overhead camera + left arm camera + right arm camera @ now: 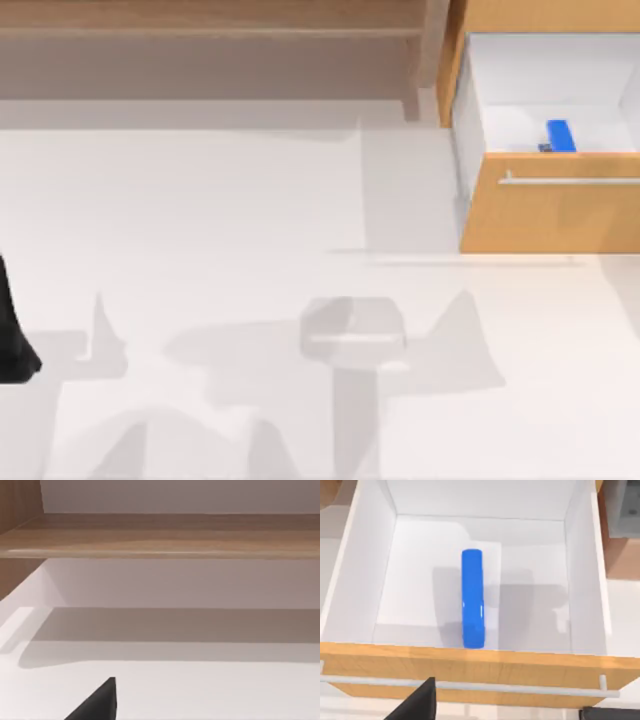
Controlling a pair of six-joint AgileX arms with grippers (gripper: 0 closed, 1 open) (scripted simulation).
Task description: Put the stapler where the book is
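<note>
Stapler (561, 135) lies inside the open drawer (550, 205) at the table's (250, 250) right far corner, close behind the drawer's wooden front. From the right wrist view the stapler (472, 597) is a blue oblong lying flat on the drawer's white floor, pointing front to back, with one end just beside the inner face of the front panel and clear of both side walls (362, 580). In the top view a dark grey part shows at its end nearest the front. A pale bar handle (470, 685) runs across the outside of the drawer front.

Right hand hangs above and in front of the drawer; one dark fingertip (417, 705) shows at the edge of its wrist view, and I cannot tell whether the fingers are apart or together.

Left arm (12, 335) sits at the left edge of the table. Its wrist view faces a wooden shelf (160, 535) over the white table, with one dark fingertip (97, 702) in view; whether that hand is apart or together cannot be told.
</note>
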